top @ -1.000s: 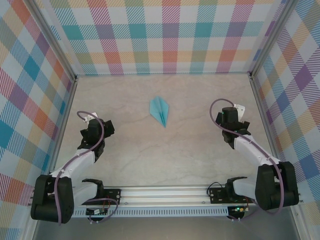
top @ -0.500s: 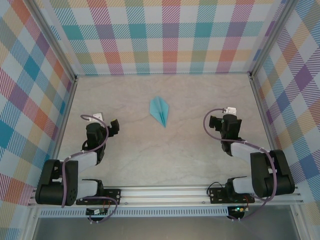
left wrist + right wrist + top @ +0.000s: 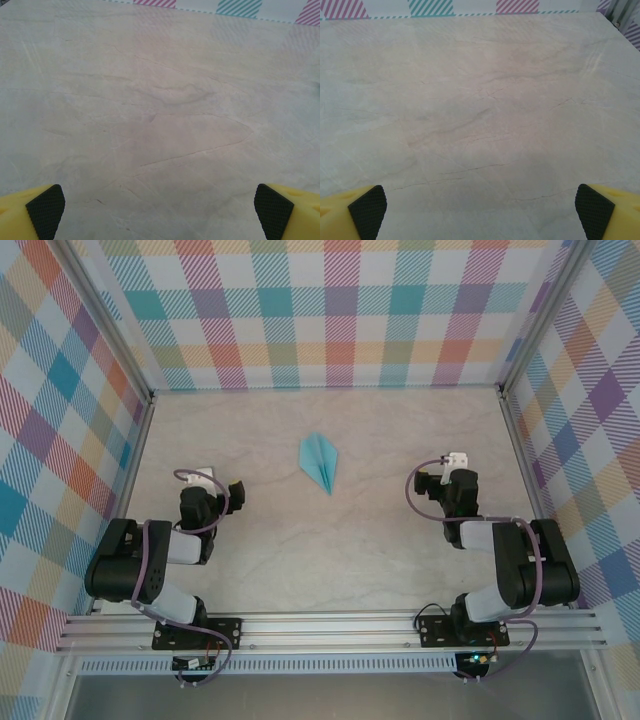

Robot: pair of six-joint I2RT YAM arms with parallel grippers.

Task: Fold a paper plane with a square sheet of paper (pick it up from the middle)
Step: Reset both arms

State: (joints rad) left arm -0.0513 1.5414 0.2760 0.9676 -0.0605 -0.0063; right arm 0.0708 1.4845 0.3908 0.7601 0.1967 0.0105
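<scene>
"What's that along the bottom edge?"

"The metal rail [image 3: 330,625] is running across the bottom of the overhead view. Both arms are sitting folded up just above it, one at lower left and one at lower right."

"And the claws?"

"The left gripper [image 3: 230,490] is sitting left of centre and pointing up toward the top of the frame, with its jaws spread wide and released. In its own camera the black pads [image 3: 45,211] are sitting in the two bottom corners, with marbled table [image 3: 160,125] lying between them."

"The other one?"

"The right gripper [image 3: 424,483] is pointing the same way from right of centre, its jaws likewise spread wide and grasping nothing. Its pads [image 3: 367,210] are framing tabletop too."

"Where's the paper?"

"The paper plane [image 3: 320,462] is lying flat on the table just above the centre of the overhead frame. It's sitting between the two grippers and a little higher up, well apart from both. Its sharp tip is pointing down the frame, slightly right, and its wider end is facing the top."

"And beyond it?"

"The checked wall [image 3: 330,310] is rising across the top of the frame."
</scene>
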